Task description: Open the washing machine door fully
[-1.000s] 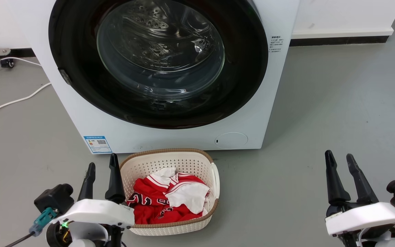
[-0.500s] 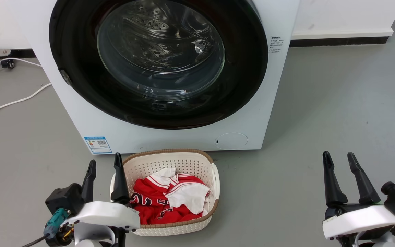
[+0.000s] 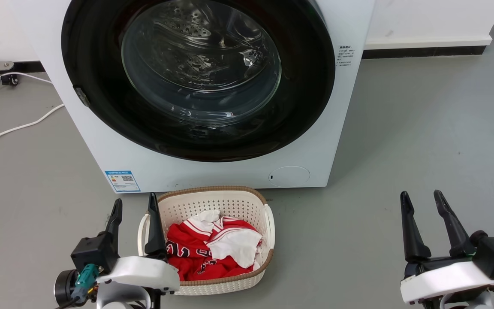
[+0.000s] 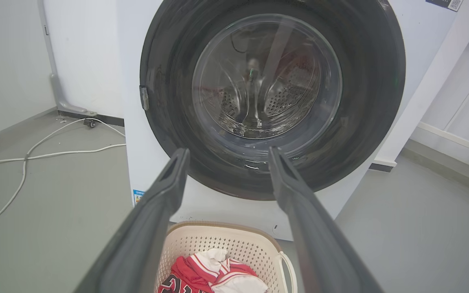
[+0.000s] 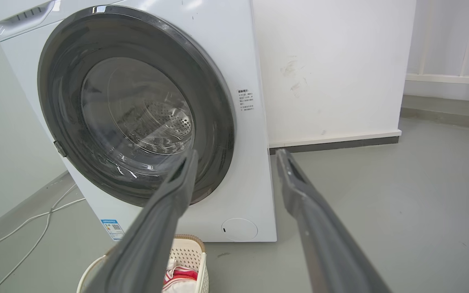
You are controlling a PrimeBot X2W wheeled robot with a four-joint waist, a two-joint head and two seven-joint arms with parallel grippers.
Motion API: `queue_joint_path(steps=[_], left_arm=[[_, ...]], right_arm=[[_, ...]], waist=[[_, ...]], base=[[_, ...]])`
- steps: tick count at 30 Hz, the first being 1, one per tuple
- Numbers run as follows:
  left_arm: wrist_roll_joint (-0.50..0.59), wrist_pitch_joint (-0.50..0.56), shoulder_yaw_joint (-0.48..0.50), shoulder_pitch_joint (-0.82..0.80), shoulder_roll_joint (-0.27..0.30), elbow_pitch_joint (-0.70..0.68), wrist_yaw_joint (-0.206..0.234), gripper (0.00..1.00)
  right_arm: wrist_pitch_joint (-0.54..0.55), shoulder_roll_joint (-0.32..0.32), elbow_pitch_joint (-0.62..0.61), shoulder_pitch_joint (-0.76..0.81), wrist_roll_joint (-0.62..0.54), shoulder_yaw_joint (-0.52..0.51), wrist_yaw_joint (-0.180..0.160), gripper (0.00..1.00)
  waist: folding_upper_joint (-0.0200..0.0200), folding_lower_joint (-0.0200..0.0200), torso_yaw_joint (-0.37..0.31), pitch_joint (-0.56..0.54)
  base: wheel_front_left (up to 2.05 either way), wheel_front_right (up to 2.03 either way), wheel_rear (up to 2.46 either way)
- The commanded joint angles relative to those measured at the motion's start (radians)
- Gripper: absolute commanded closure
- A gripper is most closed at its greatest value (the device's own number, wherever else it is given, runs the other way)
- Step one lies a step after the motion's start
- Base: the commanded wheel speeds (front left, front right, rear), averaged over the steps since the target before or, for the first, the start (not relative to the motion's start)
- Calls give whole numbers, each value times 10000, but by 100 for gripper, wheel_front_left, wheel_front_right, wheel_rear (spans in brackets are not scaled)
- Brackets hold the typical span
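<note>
The white washing machine (image 3: 114,159) stands on the grey floor (image 3: 401,141) against a pale wall; the washing machine door (image 3: 200,64) covers most of its front, lying shut and flush with the panel, glossy black rim around the bulging clear glass, the perforated steel drum visible through it; a small grey tab (image 3: 82,96) sits on the rim's left edge.

A cream perforated basket (image 3: 230,206) with a brown rim stands on the floor just in front of the machine, below the door; red and white clothes (image 3: 204,253) lie crumpled in it.

The left pincer (image 3: 135,199) is in the air, above and short of the basket, its two dark fingers spread apart with nothing between them; the inner finger crosses the basket's left edge in the head view, but does not touch it; the right pincer (image 3: 420,194) is over bare floor well to the right of the basket, likewise spread and empty; both point toward the machine and are well apart from the door.

A white cable (image 3: 15,126) trails over the floor left of the machine; a blue-edged sticker (image 3: 122,180) and a round cover (image 3: 289,175) mark the lower front panel.
</note>
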Motion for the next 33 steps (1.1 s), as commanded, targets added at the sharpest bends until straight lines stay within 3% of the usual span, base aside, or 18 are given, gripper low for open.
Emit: queue_joint_path(steps=[1,33], left_arm=[[232,-83,-13,45,38,-44,62,0],[1973,-631,-96,217,-35,517,2,0]], right_arm=[[-116,7,-107,71,-187,17,-2,0],[-628,20,78,292,-1393,13,-3,0]], waist=[[0,0,6,-3],[0,0,69,-53]], base=[[0,0,0],[0,0,0]])
